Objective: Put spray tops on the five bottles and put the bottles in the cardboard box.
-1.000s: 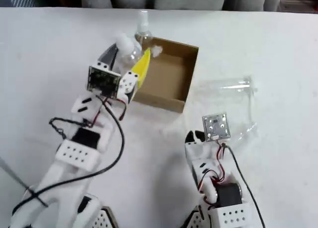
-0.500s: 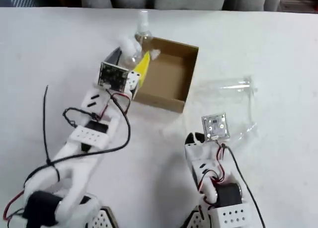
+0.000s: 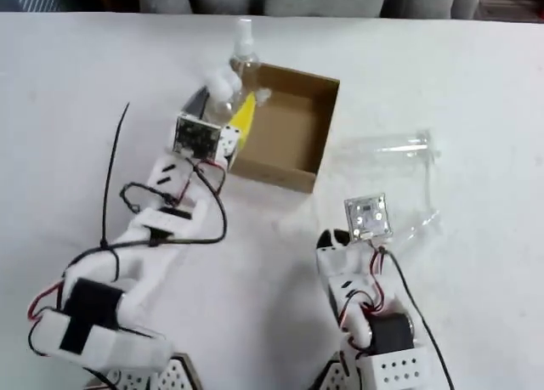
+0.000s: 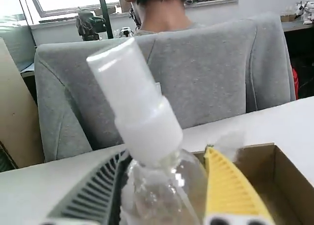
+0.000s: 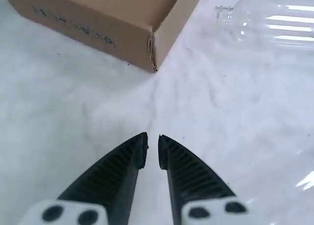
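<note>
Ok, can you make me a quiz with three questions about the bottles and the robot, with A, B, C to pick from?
1. Where is the bottle lying on its side?
A. inside the cardboard box
B. on the table beside the box
C. on the floor

2. What colour is the spray top on the held bottle?
A. white
B. red
C. black

3. What is the left gripper doing?
A. open and empty
B. shut on a bottle
C. lying flat on the table

Answers: B, the clear bottle rests on the table next to the box; A, the top is plainly white; B, its fingers clamp the bottle on both sides.
</note>
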